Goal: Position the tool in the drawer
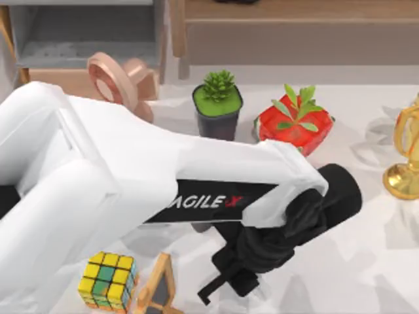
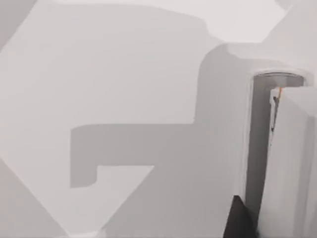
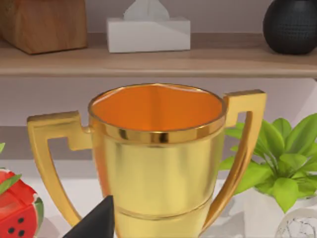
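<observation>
- The tool (image 2: 292, 163) does not show in my left wrist camera, where the pale shape is the white body of a robot arm; I cannot place it in the top view
- My left gripper (image 1: 213, 291) hangs low over the table's front, near the Rubik's cube (image 1: 107, 281); I cannot tell whether it is released or grasping anything
- I judge the bar light, stiff and smooth, so likely slippery; best pinched across its narrow width at mid-length
- The drawer (image 1: 85, 36) stands open at the far left, well apart
- My right gripper (image 3: 99, 220) idles facing the gold trophy (image 3: 158, 163)
</observation>
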Available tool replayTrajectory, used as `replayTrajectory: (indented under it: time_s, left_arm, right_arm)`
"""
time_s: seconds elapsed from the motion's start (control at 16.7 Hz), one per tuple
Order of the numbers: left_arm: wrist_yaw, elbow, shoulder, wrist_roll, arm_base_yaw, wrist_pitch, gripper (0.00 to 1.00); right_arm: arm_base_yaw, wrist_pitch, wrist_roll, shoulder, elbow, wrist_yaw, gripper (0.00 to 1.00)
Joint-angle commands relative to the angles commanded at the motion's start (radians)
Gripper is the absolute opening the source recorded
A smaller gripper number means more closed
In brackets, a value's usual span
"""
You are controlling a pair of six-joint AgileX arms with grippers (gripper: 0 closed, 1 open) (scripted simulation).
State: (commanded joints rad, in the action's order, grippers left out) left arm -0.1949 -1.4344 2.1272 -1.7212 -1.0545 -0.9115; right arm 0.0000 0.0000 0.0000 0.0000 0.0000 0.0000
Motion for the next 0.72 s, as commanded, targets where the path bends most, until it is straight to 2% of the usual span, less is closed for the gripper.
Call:
replayTrajectory:
  time_s: [0.3,0.72]
  left_arm:
    - [0.001,-0.004,-0.004,0.0,-0.002,-0.004,0.0]
    - [0.0,-0.059,-0.045,0.0,-0.003,-0.104,0.0]
  right_arm:
    - [0.0,0.0,0.0,0.0,0.0,0.0,1.0]
    - [0.0,0.0,0.0,0.0,0.0,0.0,1.0]
